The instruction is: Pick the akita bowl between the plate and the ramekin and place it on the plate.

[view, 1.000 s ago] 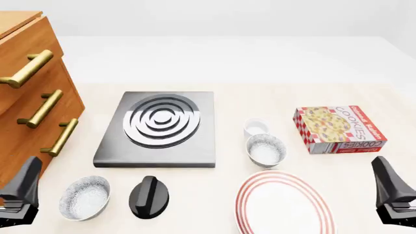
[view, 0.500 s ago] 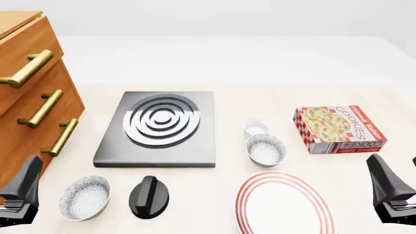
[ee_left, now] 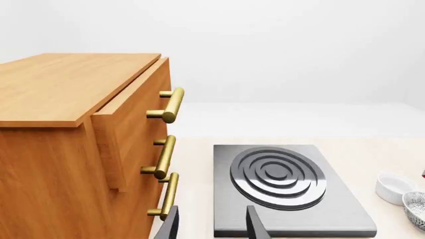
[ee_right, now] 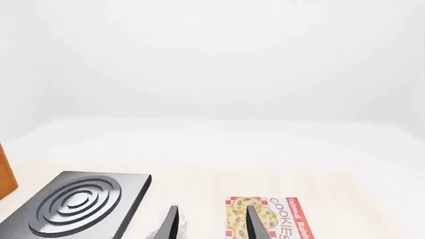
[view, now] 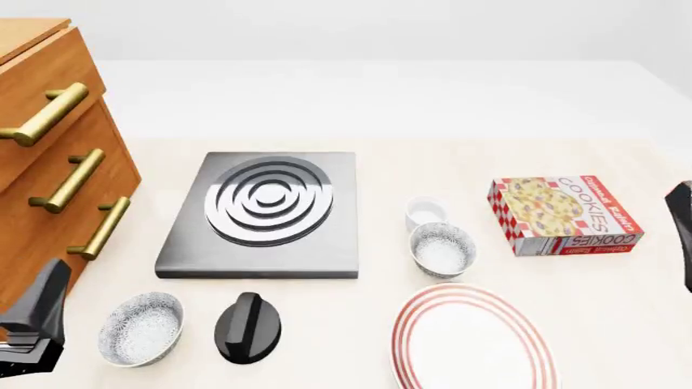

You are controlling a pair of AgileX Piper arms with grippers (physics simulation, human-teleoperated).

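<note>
The akita bowl, dark outside and speckled inside, sits between the white ramekin behind it and the red-ringed plate in front. In the left wrist view the ramekin and the bowl's rim show at the frame's edge. My left gripper hovers at the near left by the cabinet, its fingers apart and holding nothing. Only a dark sliver of my right gripper shows at the right edge, beside the cookie box. Its fingers are also apart and hold nothing.
A look-alike speckled bowl and a black knob-shaped object lie near left. A grey stove burner sits mid-table. A cookies box stands right of the ramekin. A wooden drawer cabinet with brass handles fills the left.
My right gripper has risen from the lower right corner and gone up and outward to the right edge of the front view. The left gripper and all objects have stayed put.
</note>
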